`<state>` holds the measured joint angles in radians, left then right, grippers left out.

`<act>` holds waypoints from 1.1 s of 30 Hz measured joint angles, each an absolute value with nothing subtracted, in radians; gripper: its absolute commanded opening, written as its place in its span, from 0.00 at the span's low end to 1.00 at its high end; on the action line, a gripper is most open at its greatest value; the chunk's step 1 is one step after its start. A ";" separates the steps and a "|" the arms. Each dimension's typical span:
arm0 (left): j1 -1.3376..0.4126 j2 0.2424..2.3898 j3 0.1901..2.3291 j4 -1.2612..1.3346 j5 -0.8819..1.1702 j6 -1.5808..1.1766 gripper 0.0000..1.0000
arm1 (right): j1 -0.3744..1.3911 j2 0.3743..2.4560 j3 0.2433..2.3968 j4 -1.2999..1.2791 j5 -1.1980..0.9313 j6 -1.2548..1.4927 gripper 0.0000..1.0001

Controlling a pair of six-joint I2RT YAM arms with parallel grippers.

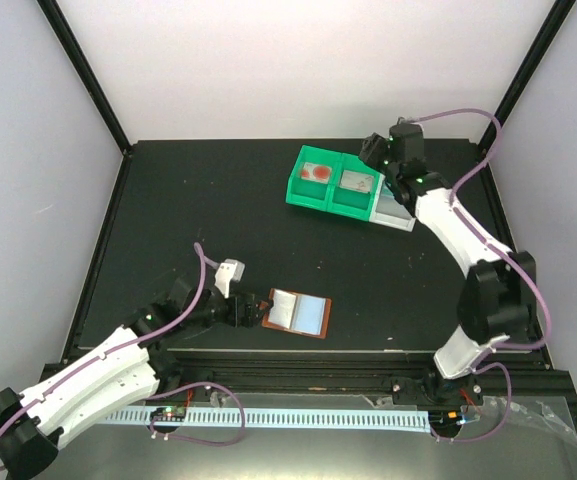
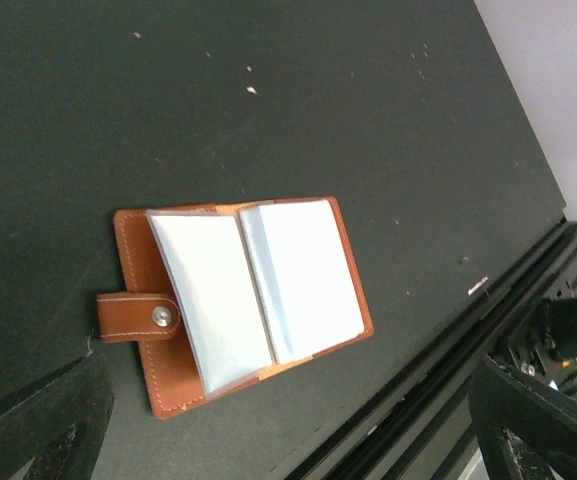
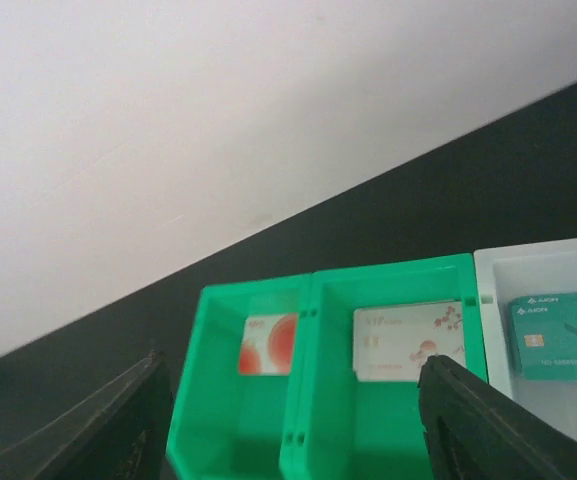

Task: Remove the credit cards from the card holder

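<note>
Black table (image 1: 198, 220) carries a green two-compartment bin (image 1: 303, 197) at 1 o'clock, with a white bin (image 1: 396, 217) against its 3 o'clock side. The right hand (image 3: 293, 395) hovers over the bins, fingers spread wide and gripping nothing. The left hand (image 1: 252, 308), likewise spread and empty, is just beside the 9 o'clock edge of the card holder (image 1: 298, 313), which lies open at 6 o'clock. No cards show in its pale sleeves. Three cards (image 3: 408, 342) lie in the bins, one per compartment.

My right gripper (image 3: 290, 368), jaws apart, faces two green plastic bins (image 3: 303, 300) and a white plastic bin (image 3: 538, 250), each holding one thin card (image 3: 408, 342).
</note>
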<state>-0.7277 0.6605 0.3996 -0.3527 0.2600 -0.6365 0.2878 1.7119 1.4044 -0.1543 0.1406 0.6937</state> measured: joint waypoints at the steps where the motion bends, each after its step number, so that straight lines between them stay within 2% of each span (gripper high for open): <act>1: -0.728 0.660 0.411 -0.366 0.247 -0.637 0.99 | 0.288 1.665 1.382 -0.165 0.119 0.678 0.72; 4: -0.727 0.648 0.461 -0.421 0.192 -0.636 0.99 | 0.288 1.535 1.300 -0.184 0.043 0.628 0.85; 13: -0.726 0.600 0.604 -0.517 0.035 -0.629 0.99 | 0.288 1.240 1.016 -0.336 -0.162 0.500 0.90; 14: -0.725 0.597 0.613 -0.525 0.022 -0.628 0.99 | 0.288 1.211 1.001 -0.354 -0.179 0.489 0.98; 15: -0.725 0.596 0.622 -0.533 0.011 -0.628 0.99 | 0.288 1.175 0.987 -0.375 -0.201 0.474 1.00; 20: -0.723 0.595 0.657 -0.563 -0.025 -0.627 0.99 | 0.288 1.004 0.956 -0.459 -0.300 0.413 1.00; 33: -0.721 0.536 0.700 -0.578 -0.037 -0.626 0.99 | 0.288 0.717 0.816 -0.588 -0.423 0.383 1.00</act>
